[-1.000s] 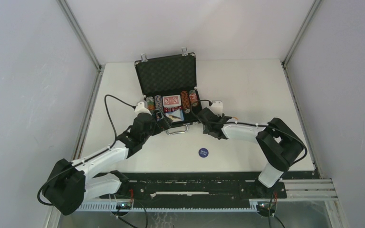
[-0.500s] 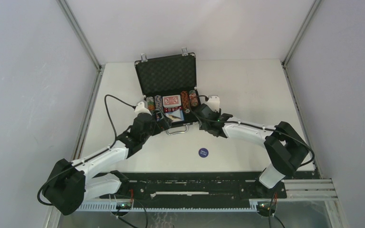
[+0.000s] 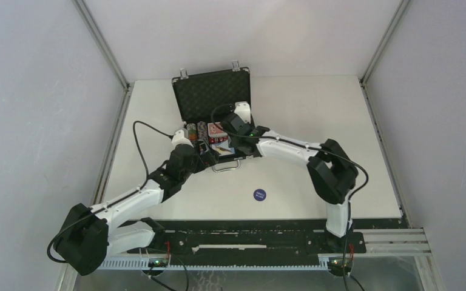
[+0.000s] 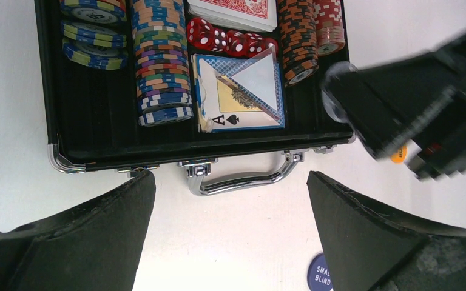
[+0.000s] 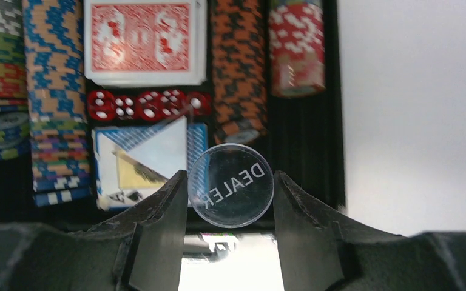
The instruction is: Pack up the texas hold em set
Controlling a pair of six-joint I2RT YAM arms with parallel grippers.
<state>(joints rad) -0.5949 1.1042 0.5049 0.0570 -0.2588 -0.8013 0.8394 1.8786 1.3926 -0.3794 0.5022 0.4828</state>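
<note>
**Finding 1.** The right pincer is pinching the clear dealer button across its width, one finger on each edge. The button's flat face is turning toward the wrist camera. In the top view this arm is reaching over the open briefcase, which is sitting at the upper middle of the tabletop with its lid standing up.

**Finding 2.** In the right wrist view the button is hanging over the lower middle of the tray. It is overlapping the right edge of the blue deck and the lower end of the orange chip column. A bare channel is showing to the right of the button, beneath the red chip column. In my judgement the release is turning on that offset. The free slot is lying to the right of the pincer, its long axis running up and down the frame, parallel to the chip columns.

**Finding 3.** The left pincer is spread wide and is holding nothing, hovering at the near edge of the case by the handle. A blue disc is lying on the tabletop below the handle, outside the case, between the two arms.
</note>
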